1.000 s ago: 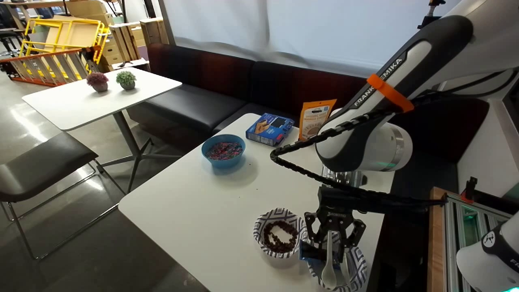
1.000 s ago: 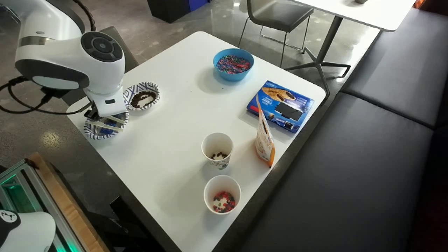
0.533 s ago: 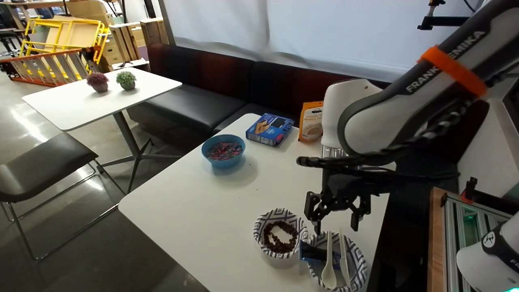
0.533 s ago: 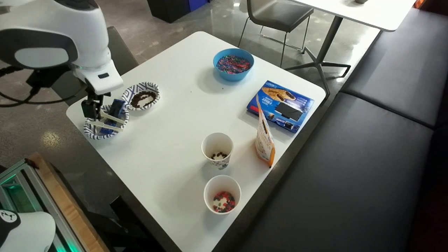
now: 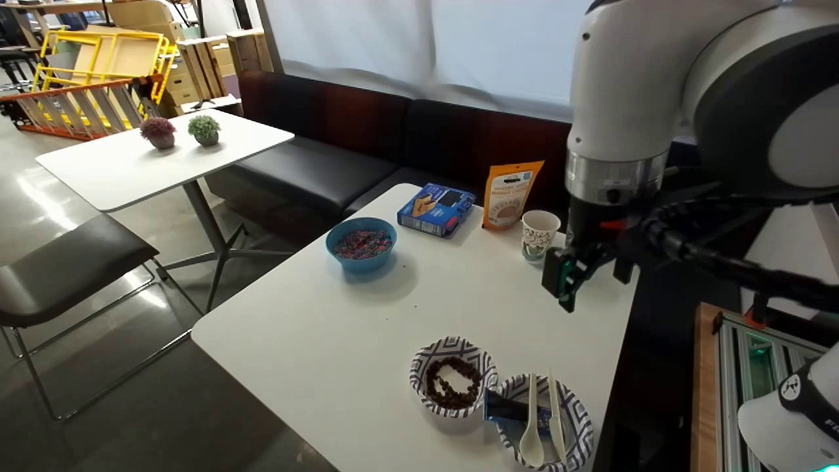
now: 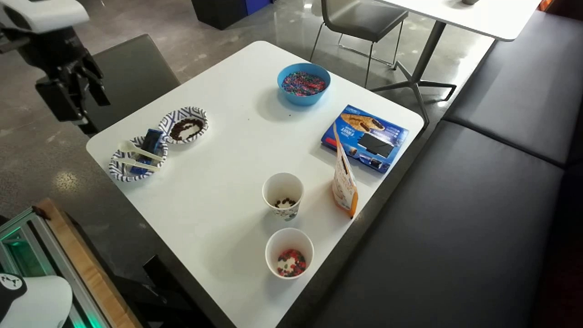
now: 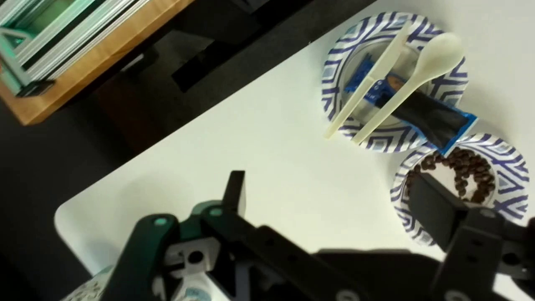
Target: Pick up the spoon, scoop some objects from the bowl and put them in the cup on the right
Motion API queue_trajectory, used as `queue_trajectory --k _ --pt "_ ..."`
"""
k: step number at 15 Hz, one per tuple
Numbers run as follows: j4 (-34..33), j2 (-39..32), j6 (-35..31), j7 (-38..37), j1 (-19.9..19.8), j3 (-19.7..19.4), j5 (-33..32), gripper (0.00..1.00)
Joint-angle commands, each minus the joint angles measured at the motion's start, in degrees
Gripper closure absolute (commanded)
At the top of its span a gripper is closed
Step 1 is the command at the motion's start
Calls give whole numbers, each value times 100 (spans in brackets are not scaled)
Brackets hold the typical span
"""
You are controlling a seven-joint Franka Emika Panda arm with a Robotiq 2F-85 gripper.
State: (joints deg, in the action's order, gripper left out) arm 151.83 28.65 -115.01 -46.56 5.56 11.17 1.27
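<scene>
The pale cream spoon [image 7: 439, 54] [image 5: 531, 449] lies on the flatter striped plate [image 7: 330, 83], beside a cream knife [image 7: 370, 81] and a blue wrapped packet [image 7: 434, 119]. Touching that plate is the striped bowl [image 7: 512, 184] [image 5: 419, 367], with dark brown pieces [image 7: 464, 163] ringed inside. The plain whitish cup [image 6: 282, 238] holds red and dark bits; in an exterior view the arm hides it. My gripper [image 7: 328, 177] [image 5: 595, 286] is open in the air above the table, fingers wide apart and nothing between them. One finger partly covers the bowl in the wrist view.
A white cup with dark markings [image 5: 539, 233] [image 6: 288, 213] stands near the plain cup. Towards the bench side are an orange pouch [image 5: 506, 200] and a blue box [image 5: 436, 208]. A blue bowl [image 5: 362, 264] of coloured bits stands farther along the table.
My gripper was down at the spoon's handle over the plate. It has opened wider and lifted up and away. The spoon stays on the plate.
</scene>
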Motion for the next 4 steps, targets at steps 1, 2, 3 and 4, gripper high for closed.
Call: queue_trajectory --k 1,2,3,4 --pt "-13 298 158 105 -113 100 -156 0" --pt "-10 572 263 174 -153 114 -273 0" --pt "5 761 311 233 -181 120 -322 0" --pt "34 887 317 261 -193 127 -343 0"
